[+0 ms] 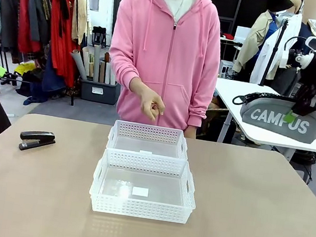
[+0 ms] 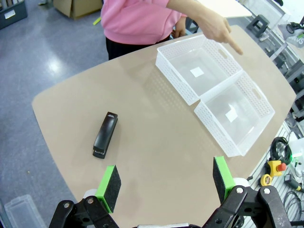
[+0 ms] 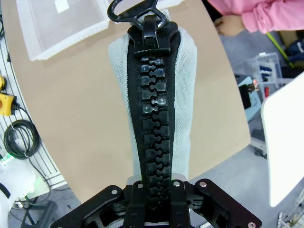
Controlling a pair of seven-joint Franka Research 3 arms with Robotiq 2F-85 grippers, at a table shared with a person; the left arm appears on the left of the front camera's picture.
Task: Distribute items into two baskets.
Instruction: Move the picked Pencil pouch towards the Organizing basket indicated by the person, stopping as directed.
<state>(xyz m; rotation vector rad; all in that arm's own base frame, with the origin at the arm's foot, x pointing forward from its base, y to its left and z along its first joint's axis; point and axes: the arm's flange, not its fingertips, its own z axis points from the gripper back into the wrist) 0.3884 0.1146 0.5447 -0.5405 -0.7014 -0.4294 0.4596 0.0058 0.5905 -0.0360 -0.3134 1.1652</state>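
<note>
The grey zip pouch (image 1: 281,119) hangs in the air at the right of the front view, lengthwise and level, well above the tan surface (image 1: 249,225) and off to the right of both baskets. The right tool (image 1: 291,116) comes down from the upper right corner of that view, pointing downward and clamped on the pouch's top edge along the zipper. One green pad covers part of the white "CAMPUS" lettering near the "U". In the right wrist view the black zipper (image 3: 152,118) runs up the middle of the frame, with its ring pull at the top.

The two white mesh baskets touch end to end at the centre: the near basket (image 1: 139,209) and the far basket (image 1: 149,132). Each has a small white label on its floor, too small to read.

The black stapler (image 1: 37,140) lies on the surface at the left, well apart from the baskets.

In the left wrist view the left tool (image 2: 166,183) hovers above the surface with its jaws wide apart and nothing between them.

The person's hand (image 2: 216,28), below a pink sleeve, extends an index finger over the far basket.
</note>
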